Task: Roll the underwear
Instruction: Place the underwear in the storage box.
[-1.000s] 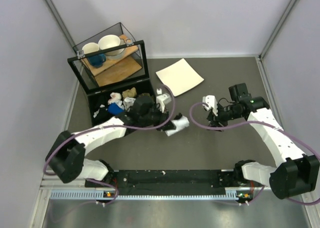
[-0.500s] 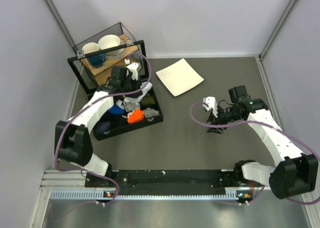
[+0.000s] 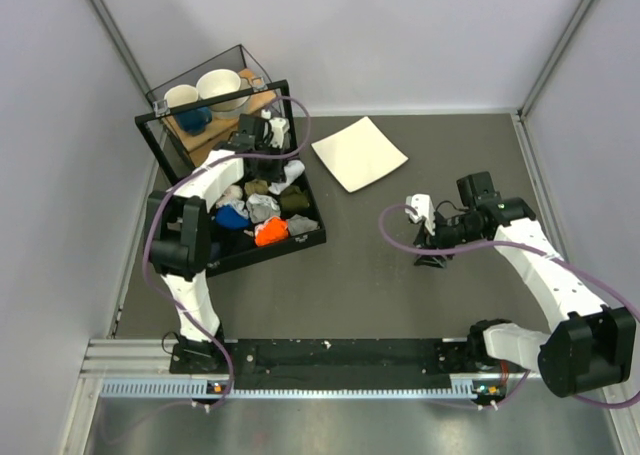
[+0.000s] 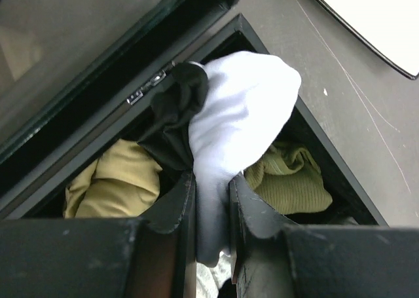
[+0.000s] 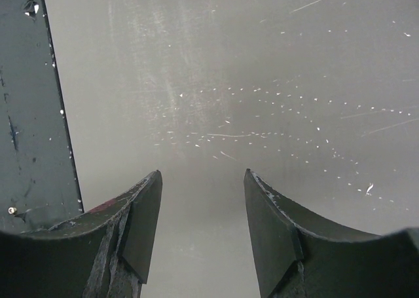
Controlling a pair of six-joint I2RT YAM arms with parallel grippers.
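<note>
the white underwear (image 4: 229, 134) is clamped between the left fingers (image 4: 171, 209) above the back corner of the black box (image 3: 270, 255), beside an olive bundle (image 4: 288, 180). the right fingers (image 5: 141, 213) are held apart over the surface (image 5: 262, 82). the underwear should be lowered fully before release, so that its roll is kept.

My white-shelled, black-jointed left arm (image 3: 213, 172) and right arm (image 3: 546, 276) trail purple cables (image 3: 384, 231) at nine and three o'clock, ending in black fingers (image 5: 141, 229).
</note>
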